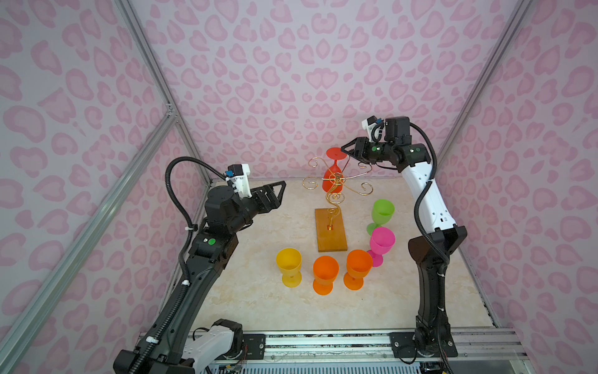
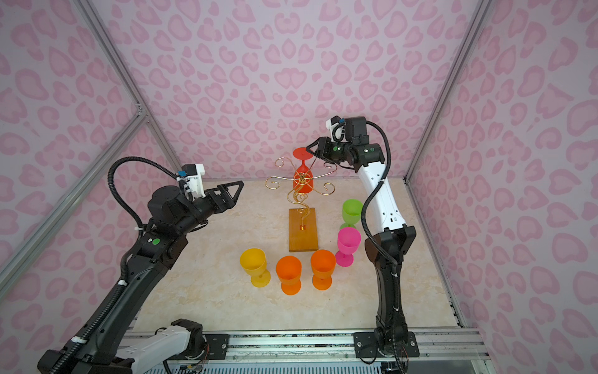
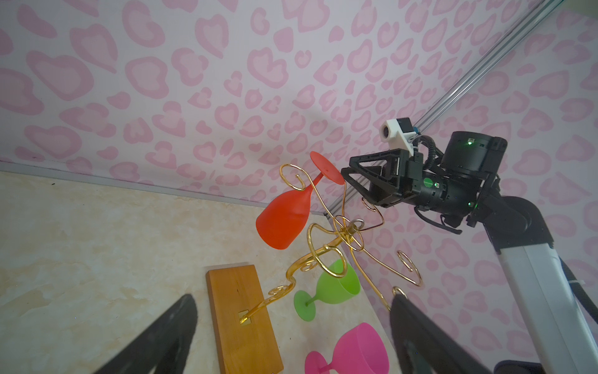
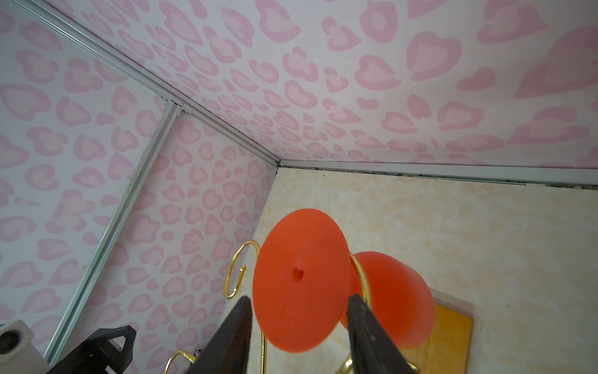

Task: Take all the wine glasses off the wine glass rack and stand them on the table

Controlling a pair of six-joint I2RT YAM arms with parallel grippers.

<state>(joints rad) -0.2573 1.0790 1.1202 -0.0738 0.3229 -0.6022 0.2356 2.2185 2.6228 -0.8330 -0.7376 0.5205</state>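
Observation:
A red wine glass (image 1: 329,181) (image 2: 298,186) (image 3: 284,220) hangs upside down from a rear arm of the wine glass rack (image 1: 330,233) (image 2: 302,233) (image 3: 239,317), a gold wire stand on a wooden base. High at the back, my right gripper (image 1: 344,149) (image 2: 310,149) (image 3: 348,170) (image 4: 297,301) is open, with a finger on each side of the glass's round foot (image 4: 301,281). A gap shows beside one finger. Left of the rack, my left gripper (image 1: 281,187) (image 2: 239,186) (image 3: 294,299) hangs wide open and holds nothing.
Upright glasses stand on the table around the rack's base: a yellow one (image 1: 289,264), two orange ones (image 1: 325,272) (image 1: 358,267), a pink one (image 1: 382,241) and a green one (image 1: 382,212). Patterned walls close in the back and both sides.

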